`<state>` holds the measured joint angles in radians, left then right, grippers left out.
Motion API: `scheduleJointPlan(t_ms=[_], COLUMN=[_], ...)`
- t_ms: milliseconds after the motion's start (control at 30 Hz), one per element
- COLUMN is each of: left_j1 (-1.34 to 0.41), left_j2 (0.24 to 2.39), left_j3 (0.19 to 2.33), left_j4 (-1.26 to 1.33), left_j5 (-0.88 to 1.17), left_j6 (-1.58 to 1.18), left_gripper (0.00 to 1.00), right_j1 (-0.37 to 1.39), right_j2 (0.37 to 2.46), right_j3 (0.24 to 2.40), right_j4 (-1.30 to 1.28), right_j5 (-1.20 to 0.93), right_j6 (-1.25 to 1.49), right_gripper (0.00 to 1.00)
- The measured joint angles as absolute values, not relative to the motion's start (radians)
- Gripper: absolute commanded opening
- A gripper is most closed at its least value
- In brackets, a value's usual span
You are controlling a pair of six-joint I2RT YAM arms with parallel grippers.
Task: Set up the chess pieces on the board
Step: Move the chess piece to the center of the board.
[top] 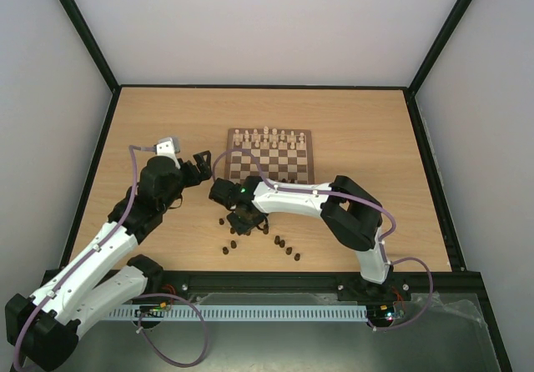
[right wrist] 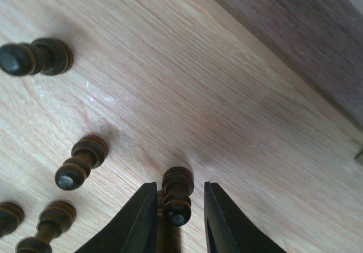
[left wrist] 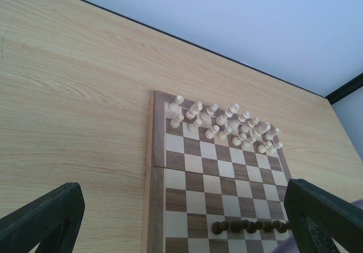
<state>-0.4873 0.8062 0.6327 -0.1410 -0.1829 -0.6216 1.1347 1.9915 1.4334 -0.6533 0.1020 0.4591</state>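
Black fingers (right wrist: 142, 222) of my right gripper (right wrist: 180, 188) flank a dark-brown turned wooden pawn (right wrist: 177, 196) near the checkered wooden board (right wrist: 295, 26). They are not clamped, so I centre it before lifting.

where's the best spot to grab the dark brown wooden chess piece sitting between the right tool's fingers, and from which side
Take the dark brown wooden chess piece by its narrow neck, just under the rounded head, coming straight down from above with the right tool straddling it. It looks upright, and both its flanks are free, so the black fingers fit either side.
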Motion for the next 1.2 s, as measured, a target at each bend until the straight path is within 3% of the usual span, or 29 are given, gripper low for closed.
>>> scheduleJointPlan(t_ms=[1200], left_j1=[-0.487], left_j2=[0.805], left_j3=[0.633], left_j4=[-0.141], left_j5=[-0.183], left_j6=[-0.622], left_gripper=[1.0], right_j1=[1.124], right_j2=[1.991], right_j3=[1.433], right_j4=[-0.685], right_j5=[0.116], right_j6=[0.43], right_gripper=[0.21])
